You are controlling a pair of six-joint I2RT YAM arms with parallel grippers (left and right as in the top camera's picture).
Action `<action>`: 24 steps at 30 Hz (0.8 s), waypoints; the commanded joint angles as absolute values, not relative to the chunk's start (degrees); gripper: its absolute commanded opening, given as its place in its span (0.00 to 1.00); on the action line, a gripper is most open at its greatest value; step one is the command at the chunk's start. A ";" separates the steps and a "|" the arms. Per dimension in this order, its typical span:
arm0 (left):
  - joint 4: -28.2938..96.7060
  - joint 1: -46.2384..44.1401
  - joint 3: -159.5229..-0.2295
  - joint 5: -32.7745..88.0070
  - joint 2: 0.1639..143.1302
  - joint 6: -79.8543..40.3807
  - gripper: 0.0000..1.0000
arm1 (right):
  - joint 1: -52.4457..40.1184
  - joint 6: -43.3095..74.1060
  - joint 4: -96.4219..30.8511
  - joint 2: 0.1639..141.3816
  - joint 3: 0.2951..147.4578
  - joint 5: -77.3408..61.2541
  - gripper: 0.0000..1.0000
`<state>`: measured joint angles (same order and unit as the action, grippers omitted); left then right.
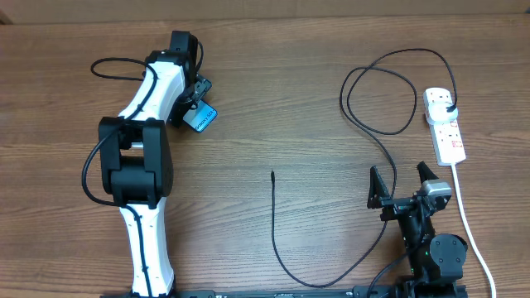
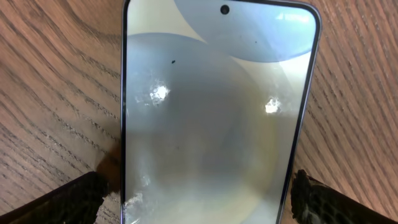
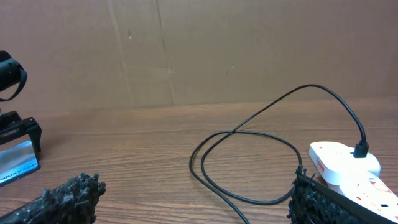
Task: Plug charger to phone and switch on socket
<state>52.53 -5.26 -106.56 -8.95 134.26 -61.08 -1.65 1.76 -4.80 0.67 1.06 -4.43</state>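
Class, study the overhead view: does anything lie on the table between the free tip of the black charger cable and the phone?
Nothing visible does. Only bare table lies between the charger tip and the phone, which sits up and to the left of the tip.
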 commanded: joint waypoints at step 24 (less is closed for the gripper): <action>55.99 -4.89 -103.22 -4.16 140.25 -61.73 0.99 | -1.98 2.15 -4.62 0.16 0.47 -3.92 1.00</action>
<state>54.39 -5.15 -106.65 -8.80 134.26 -60.88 -1.65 1.76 -4.80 0.67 1.06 -4.45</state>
